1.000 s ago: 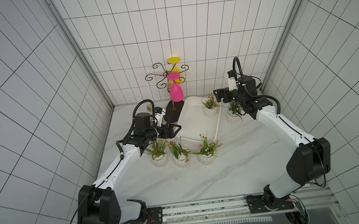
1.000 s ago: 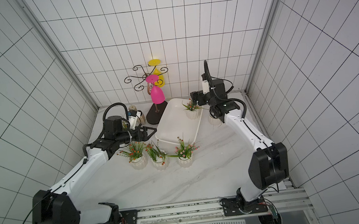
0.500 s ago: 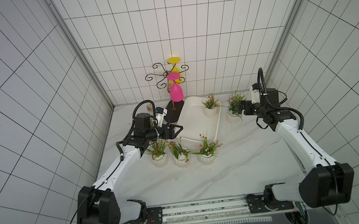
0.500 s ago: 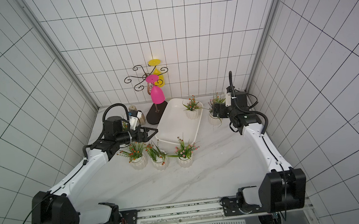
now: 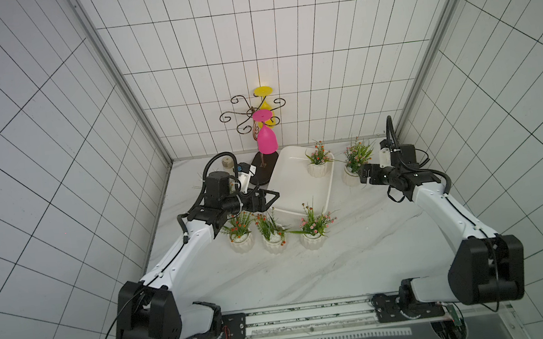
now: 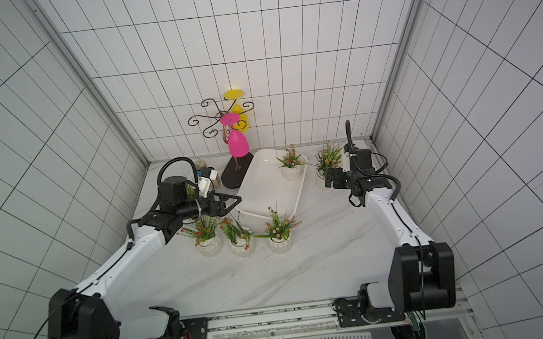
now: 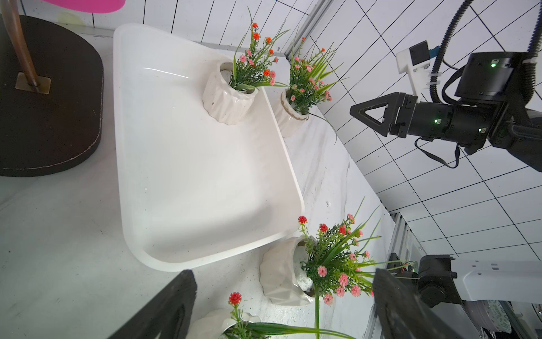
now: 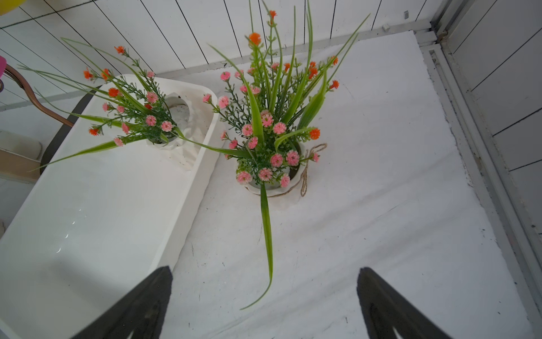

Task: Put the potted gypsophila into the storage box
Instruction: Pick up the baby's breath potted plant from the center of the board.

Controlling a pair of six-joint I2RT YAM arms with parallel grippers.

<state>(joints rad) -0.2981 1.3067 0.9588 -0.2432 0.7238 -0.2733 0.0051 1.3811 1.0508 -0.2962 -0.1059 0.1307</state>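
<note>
The white storage box [image 5: 295, 195] lies at the back centre of the table. One potted gypsophila [image 5: 318, 166] stands in its far right corner. Another pot [image 5: 350, 173], tied with twine, stands on the table just right of the box, and three pots [image 5: 274, 239] line up in front of it. My right gripper [image 5: 363, 175] is open and empty, level with and right of the twine pot [image 8: 272, 187]. My left gripper [image 5: 275, 196] hovers open and empty over the box's near left corner [image 7: 140, 252], behind the row of pots.
A dark oval stand [image 5: 265, 172] with a hanging pink glass [image 5: 267, 141] and a yellow glass [image 5: 263, 91] sits left of the box. A small round thing [image 5: 227, 163] lies at the back left. Tiled walls close in on both sides.
My right gripper has drawn back from the pot in the box to the right of the twine pot, its jaws wider apart. The left arm has not moved.
</note>
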